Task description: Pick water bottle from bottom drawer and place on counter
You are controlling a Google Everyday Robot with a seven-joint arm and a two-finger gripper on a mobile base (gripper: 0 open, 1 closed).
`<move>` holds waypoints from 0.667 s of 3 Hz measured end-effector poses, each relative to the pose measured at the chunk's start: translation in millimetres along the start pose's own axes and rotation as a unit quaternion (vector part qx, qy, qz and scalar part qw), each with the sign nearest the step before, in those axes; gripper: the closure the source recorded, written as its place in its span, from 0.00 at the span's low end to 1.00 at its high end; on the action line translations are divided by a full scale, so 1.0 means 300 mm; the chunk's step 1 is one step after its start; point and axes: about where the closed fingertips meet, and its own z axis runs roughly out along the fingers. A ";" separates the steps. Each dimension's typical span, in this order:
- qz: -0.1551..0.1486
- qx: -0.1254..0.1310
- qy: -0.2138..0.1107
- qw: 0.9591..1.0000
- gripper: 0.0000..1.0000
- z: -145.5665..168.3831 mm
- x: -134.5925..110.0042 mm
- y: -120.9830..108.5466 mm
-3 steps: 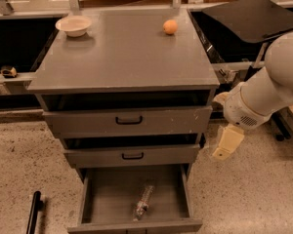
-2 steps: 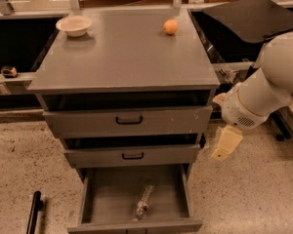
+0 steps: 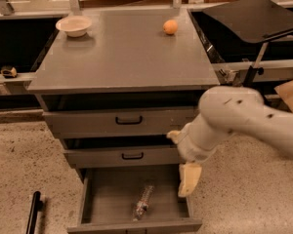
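The water bottle (image 3: 142, 201), small, clear and crinkled, lies flat in the open bottom drawer (image 3: 110, 194), near its front middle. The grey counter (image 3: 122, 52) tops the three-drawer cabinet. My gripper (image 3: 189, 179) hangs from the white arm (image 3: 234, 118), pointing down over the drawer's right edge, to the right of the bottle and a little above it. It holds nothing that I can see.
A white bowl (image 3: 74, 25) and an orange fruit (image 3: 170, 27) sit at the back of the counter. A black tilted tray (image 3: 251, 13) on a stand is at the right. A black bar (image 3: 33, 212) lies on the floor at the left. The two upper drawers stand slightly ajar.
The arm has swung left and down. The gripper has moved from beside the cabinet's right side to over the bottom drawer's right edge. The bottle has not moved.
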 end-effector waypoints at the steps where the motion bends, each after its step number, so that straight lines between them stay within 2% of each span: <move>1: -0.036 -0.025 -0.031 0.999 0.00 0.135 0.007 0.070; 2: -0.048 -0.029 -0.035 0.998 0.00 0.155 0.004 0.077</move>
